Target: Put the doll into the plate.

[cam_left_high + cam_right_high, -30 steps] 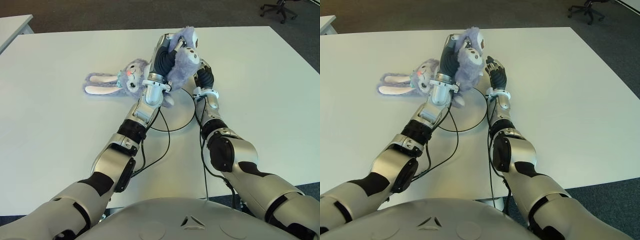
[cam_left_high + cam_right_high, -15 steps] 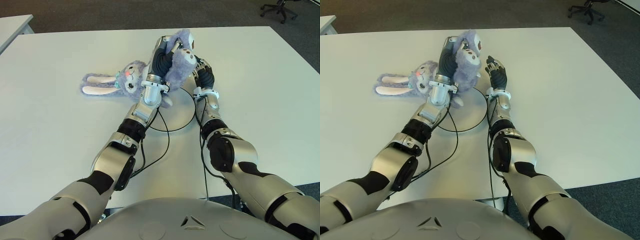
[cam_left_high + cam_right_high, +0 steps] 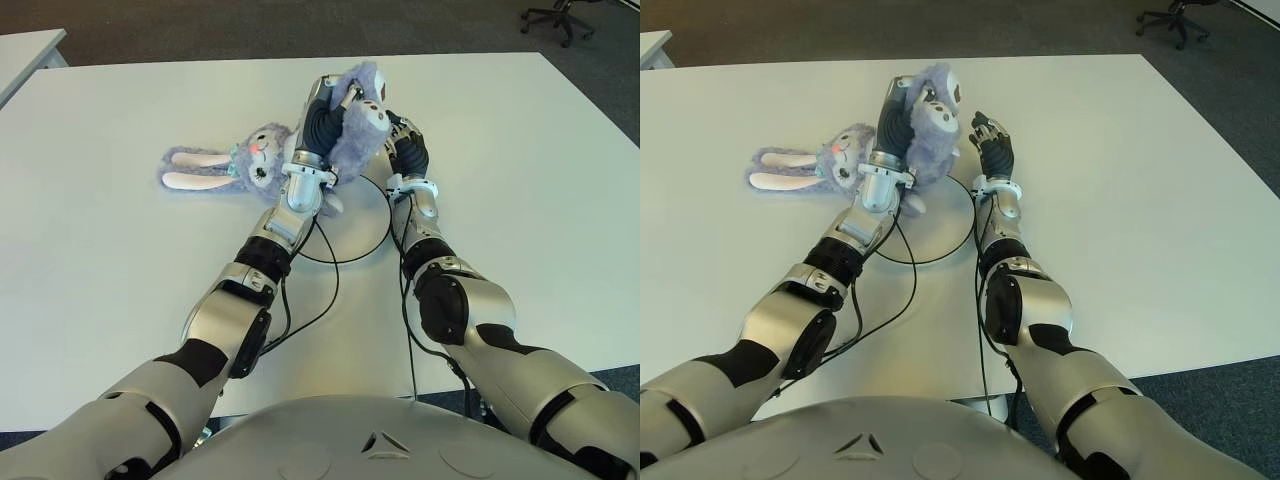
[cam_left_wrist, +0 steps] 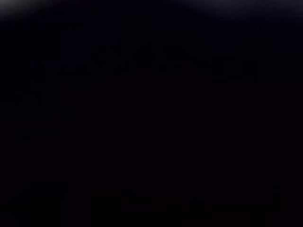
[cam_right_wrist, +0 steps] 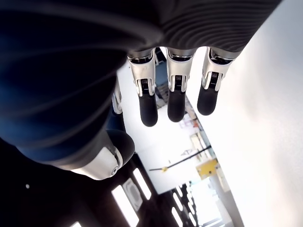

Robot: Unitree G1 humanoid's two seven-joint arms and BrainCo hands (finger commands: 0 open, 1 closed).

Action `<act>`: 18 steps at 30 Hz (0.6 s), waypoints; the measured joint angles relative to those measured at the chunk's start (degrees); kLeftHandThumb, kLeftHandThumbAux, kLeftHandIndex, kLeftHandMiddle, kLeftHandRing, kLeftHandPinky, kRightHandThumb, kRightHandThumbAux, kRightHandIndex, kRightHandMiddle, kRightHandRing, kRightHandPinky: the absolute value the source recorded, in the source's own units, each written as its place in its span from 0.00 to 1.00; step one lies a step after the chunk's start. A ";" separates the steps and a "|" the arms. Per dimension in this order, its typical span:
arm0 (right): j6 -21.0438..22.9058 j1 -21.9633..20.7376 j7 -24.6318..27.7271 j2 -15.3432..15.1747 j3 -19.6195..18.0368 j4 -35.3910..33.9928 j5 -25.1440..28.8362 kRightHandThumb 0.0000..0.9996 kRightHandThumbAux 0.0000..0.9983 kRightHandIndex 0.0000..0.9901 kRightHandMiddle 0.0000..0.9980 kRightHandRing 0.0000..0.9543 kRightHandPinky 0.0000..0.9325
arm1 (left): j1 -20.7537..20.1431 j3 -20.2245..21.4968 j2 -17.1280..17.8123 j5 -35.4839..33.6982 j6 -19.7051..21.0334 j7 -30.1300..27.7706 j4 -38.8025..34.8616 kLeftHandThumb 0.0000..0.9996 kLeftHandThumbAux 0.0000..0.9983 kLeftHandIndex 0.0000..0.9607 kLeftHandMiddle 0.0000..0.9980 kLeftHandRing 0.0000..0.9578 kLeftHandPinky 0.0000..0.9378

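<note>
Left eye view: left hand (image 3: 325,120) grips doll (image 3: 262,160), part over plate (image 3: 368,222).

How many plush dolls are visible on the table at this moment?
1: one purple bunny doll. The left hand grips its body above the plate; its head and ears lie left of it. None seems hidden.

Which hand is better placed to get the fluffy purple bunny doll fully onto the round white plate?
Left. The left hand already grips the fluffy purple bunny doll by its body above the round white plate, while the head lies off the rim. The right hand shows open beside the doll, holding nothing.
</note>
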 measured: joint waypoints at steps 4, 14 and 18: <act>0.00 0.01 0.04 0.00 -0.02 -0.02 0.03 0.70 0.72 0.41 0.19 0.14 0.16 | 0.00 0.02 -0.01 -0.01 -0.02 0.00 0.38 0.87 0.67 0.78 0.85 0.89 0.92; 0.00 0.03 0.24 0.01 -0.06 -0.06 0.26 0.70 0.72 0.41 0.21 0.15 0.14 | 0.04 0.04 -0.05 -0.55 -0.24 -0.06 0.46 0.85 0.68 0.78 0.85 0.88 0.92; 0.00 0.05 0.28 0.00 -0.03 -0.07 0.26 0.70 0.72 0.41 0.21 0.15 0.13 | 0.05 0.00 -0.05 -0.76 -0.30 -0.07 0.50 0.84 0.68 0.78 0.85 0.88 0.92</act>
